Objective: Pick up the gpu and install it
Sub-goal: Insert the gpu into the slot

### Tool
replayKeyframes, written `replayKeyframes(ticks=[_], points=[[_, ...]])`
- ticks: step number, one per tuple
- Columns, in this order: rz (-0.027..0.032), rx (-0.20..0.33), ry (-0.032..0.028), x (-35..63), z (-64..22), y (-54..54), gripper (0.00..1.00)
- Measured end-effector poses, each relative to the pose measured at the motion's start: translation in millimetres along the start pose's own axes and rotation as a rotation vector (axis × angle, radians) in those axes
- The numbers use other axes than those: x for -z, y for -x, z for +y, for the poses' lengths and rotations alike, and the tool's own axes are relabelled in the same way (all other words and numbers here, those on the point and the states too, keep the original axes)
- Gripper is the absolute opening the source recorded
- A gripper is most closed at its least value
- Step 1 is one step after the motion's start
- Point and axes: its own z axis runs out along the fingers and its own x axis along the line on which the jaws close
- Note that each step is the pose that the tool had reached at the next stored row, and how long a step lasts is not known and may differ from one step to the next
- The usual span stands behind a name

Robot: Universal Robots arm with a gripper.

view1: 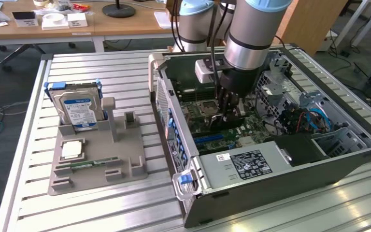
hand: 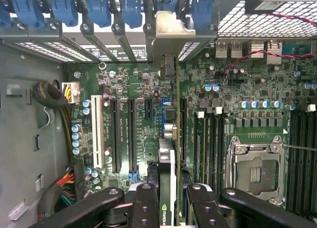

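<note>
Where the arm reaches down into the open computer case (view1: 340,166), the gripper (hand: 171,198) is clamped on the gpu (hand: 174,139), held edge-on above the motherboard (hand: 247,124) with its silvery bracket (hand: 167,32) up against the rear slot openings. Its lower edge is hidden, so whether it sits in a slot cannot be told. On the desk (view1: 108,212), the hard drive (view1: 79,108) stands in a grey holder (view1: 124,166).
</note>
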Motion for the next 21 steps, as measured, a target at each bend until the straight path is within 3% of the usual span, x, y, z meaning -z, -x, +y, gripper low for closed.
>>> replayKeyframes(ticks=[21], points=[[0.0,0.0,-0.0001,-0.4,7.6,-2.7,0.27]])
